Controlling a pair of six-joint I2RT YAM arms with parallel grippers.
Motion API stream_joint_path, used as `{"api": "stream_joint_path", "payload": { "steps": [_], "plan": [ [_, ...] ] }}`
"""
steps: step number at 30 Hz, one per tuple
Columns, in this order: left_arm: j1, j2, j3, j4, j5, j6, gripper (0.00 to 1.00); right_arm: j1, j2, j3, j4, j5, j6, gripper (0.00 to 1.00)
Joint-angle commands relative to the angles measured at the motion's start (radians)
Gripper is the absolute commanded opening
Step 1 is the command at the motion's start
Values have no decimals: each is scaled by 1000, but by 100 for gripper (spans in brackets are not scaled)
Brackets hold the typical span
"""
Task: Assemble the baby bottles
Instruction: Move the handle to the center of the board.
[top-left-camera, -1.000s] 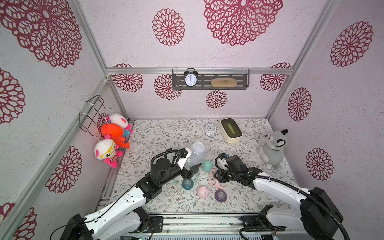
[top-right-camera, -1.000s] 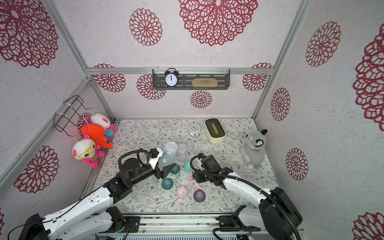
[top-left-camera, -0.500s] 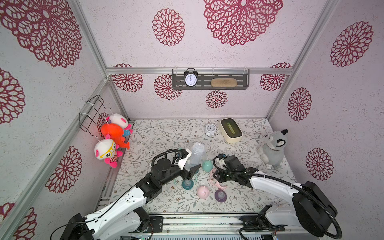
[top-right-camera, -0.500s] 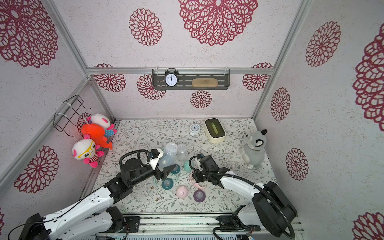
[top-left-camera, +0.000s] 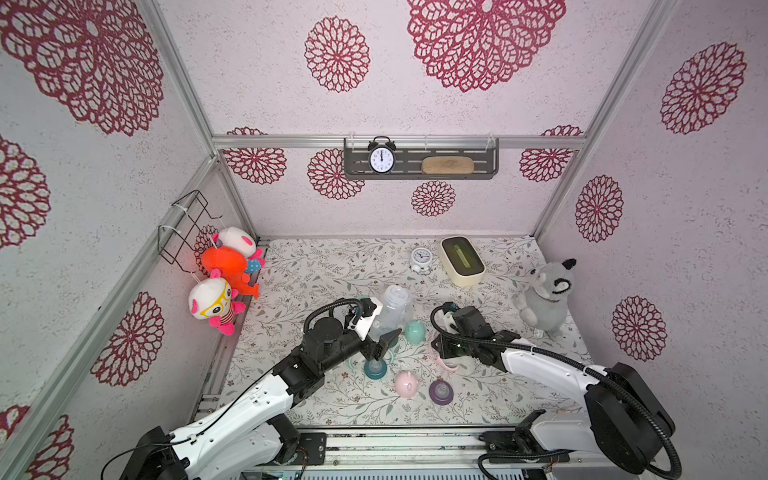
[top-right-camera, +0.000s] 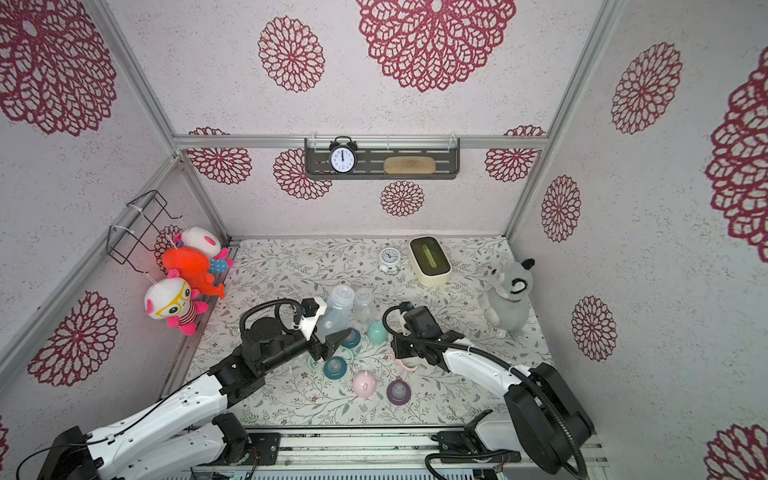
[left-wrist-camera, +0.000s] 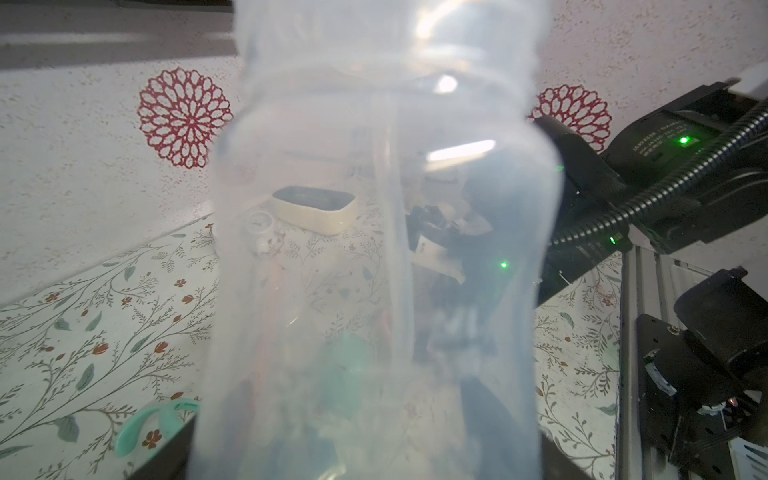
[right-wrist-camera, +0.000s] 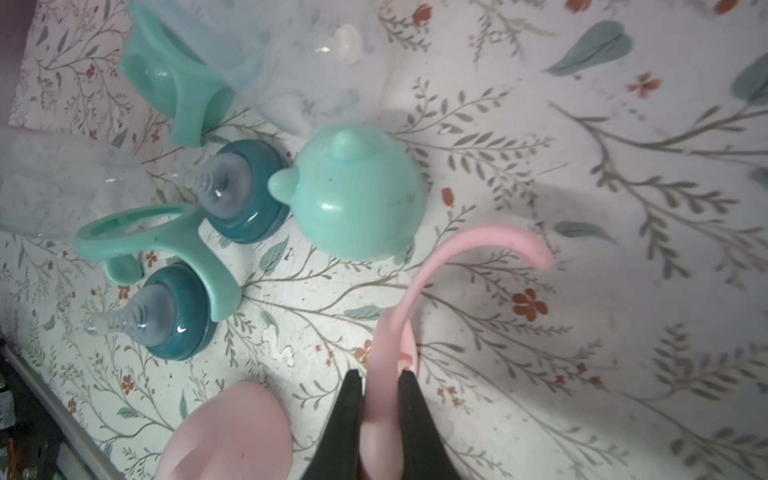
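Observation:
My left gripper (top-left-camera: 384, 330) is shut on a clear bottle (top-left-camera: 392, 305), held upright above the mat; that bottle (left-wrist-camera: 382, 249) fills the left wrist view. A second clear bottle (top-right-camera: 365, 305) stands just behind it. My right gripper (right-wrist-camera: 381, 384) is shut on the pink handle ring (right-wrist-camera: 478, 241), which lies low over the mat (top-left-camera: 448, 362). Loose on the mat lie a mint cap (right-wrist-camera: 357, 195), two teal nipple collars (right-wrist-camera: 245, 191) (right-wrist-camera: 174, 311), a mint handle ring (right-wrist-camera: 137, 232), a pink cap (top-left-camera: 406, 384) and a purple nipple collar (top-left-camera: 441, 391).
A small white alarm clock (top-left-camera: 420, 259) and a cream box (top-left-camera: 462, 261) stand at the back of the mat. A grey plush (top-left-camera: 544, 295) sits at the right wall. Plush toys (top-left-camera: 224, 282) hang on the left wall. A shelf (top-left-camera: 419, 166) hangs on the back wall.
My right gripper has shifted slightly and closed on the pink handle ring. The left arm and its bottle have stayed in place.

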Motion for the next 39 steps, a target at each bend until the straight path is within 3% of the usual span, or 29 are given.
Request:
{"api": "stream_joint_path", "payload": {
  "steps": [1, 17, 20, 23, 33, 37, 39],
  "plan": [
    [5, -22, -15, 19, -6, -13, 0, -74, 2, 52, 7, -28, -81, 9],
    [3, -28, -17, 32, 3, -24, 0, -235, 263, 188, 224, -215, -82, 10],
    [3, -39, -18, 27, 5, -28, 0, -250, 282, 200, 216, -226, -91, 17],
    [0, -47, -21, 25, 0, -28, 0, -257, 290, 209, 188, -223, -109, 36],
    [-2, -37, -24, 28, -3, -29, 0, -267, 266, 218, 92, -146, -134, 43],
    [-2, -34, -24, 30, -3, -27, 0, -268, 234, 202, 64, -127, -147, 64],
    [-2, -33, -22, 26, -3, -26, 0, -267, 209, 181, 63, -132, -149, 70]
  ]
}}
